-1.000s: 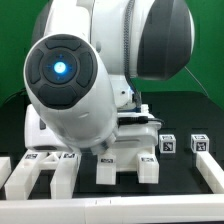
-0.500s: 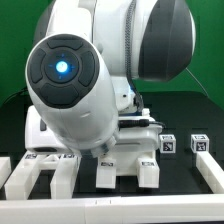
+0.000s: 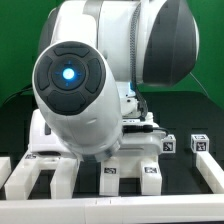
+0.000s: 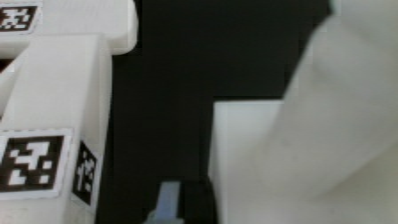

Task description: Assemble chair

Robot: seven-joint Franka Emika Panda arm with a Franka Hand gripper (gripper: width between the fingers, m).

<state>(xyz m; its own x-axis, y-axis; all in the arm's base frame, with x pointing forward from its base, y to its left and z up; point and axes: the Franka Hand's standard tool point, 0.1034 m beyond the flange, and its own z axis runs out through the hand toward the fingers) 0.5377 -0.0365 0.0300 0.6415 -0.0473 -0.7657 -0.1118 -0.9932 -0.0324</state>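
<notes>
White chair parts lie on the black table. In the exterior view a tagged piece [image 3: 130,172] with two short prongs lies in the front middle, under the arm. A slatted piece [image 3: 45,172] lies at the front left. In the wrist view a long white part [image 4: 63,120] with marker tags runs beside a black gap. A large blurred white part [image 4: 302,150] fills the other side. One pale fingertip [image 4: 169,205] shows in the gap, close to that large part. The gripper itself is hidden behind the arm's body in the exterior view.
Two small tagged white blocks [image 3: 168,144] [image 3: 198,142] stand at the exterior view's right. A white bar [image 3: 212,175] lies at the front right edge. The arm's bulky joint [image 3: 75,90] blocks most of the middle. A green backdrop stands behind.
The arm's big joint has shifted a little to the exterior view's right and lower. The front pronged piece sits slightly nearer the front edge.
</notes>
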